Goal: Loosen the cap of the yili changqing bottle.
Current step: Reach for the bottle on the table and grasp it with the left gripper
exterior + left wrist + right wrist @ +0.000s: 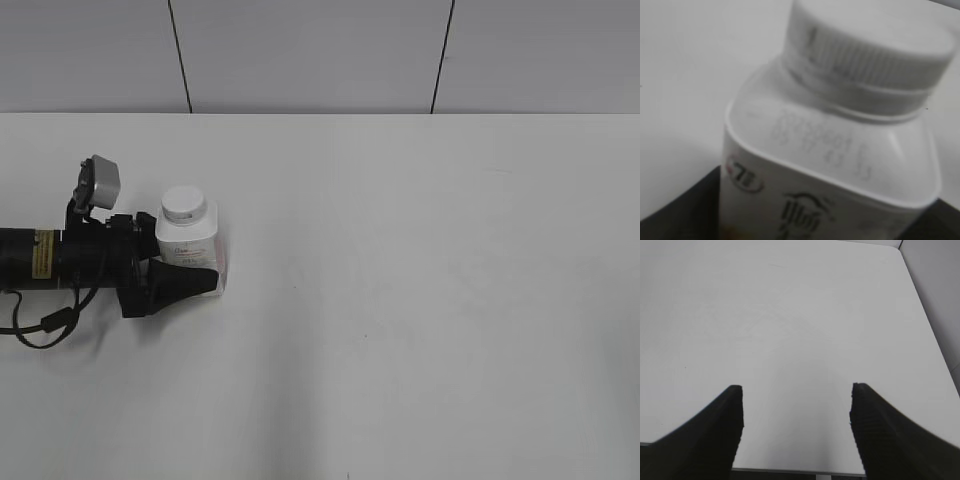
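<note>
Exterior view: at left of frame, the left end effector [190, 272] grips the upright bottle [187, 243], cap [184, 204] on; the right end effector [796, 412] hangs open, empty.

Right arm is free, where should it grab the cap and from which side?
Grip the cap by its ribbed side wall, coming straight down from above. The bottle stands upright with the cap on top and nothing over it, and the left gripper already brackets the body from the left, so a side approach looks crowded. The right gripper is open over bare table.
</note>
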